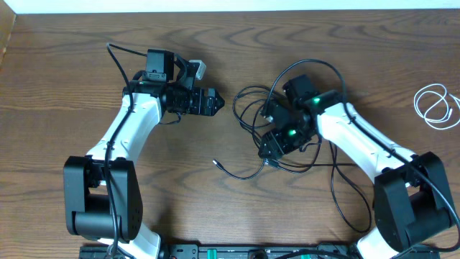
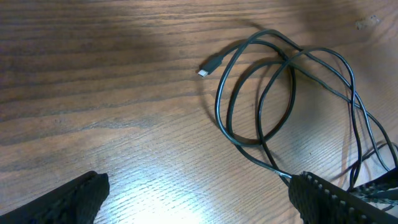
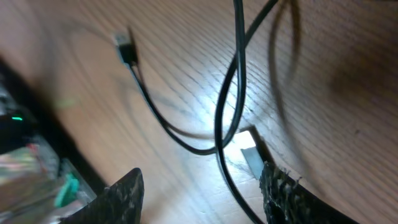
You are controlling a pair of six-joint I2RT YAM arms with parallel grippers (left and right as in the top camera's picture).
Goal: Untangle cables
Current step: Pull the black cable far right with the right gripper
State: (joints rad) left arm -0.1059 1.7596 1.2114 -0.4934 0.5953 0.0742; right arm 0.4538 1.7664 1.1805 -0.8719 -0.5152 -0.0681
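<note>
The black cable [image 2: 287, 59] lies mid-table in several loops that cross one another, with one plug [image 2: 204, 71] free on the wood, so it looks far from straightened. The white cable [image 1: 435, 106] sits coiled alone near the right edge of the table [image 1: 72, 86], well apart from the black one, so separating the two seems done. The right gripper [image 3: 202, 180] hovers low over the tangle, fingers parted around an unpinched black strand. The left gripper [image 1: 218, 103] is spread wide and empty, near the loops.
</note>
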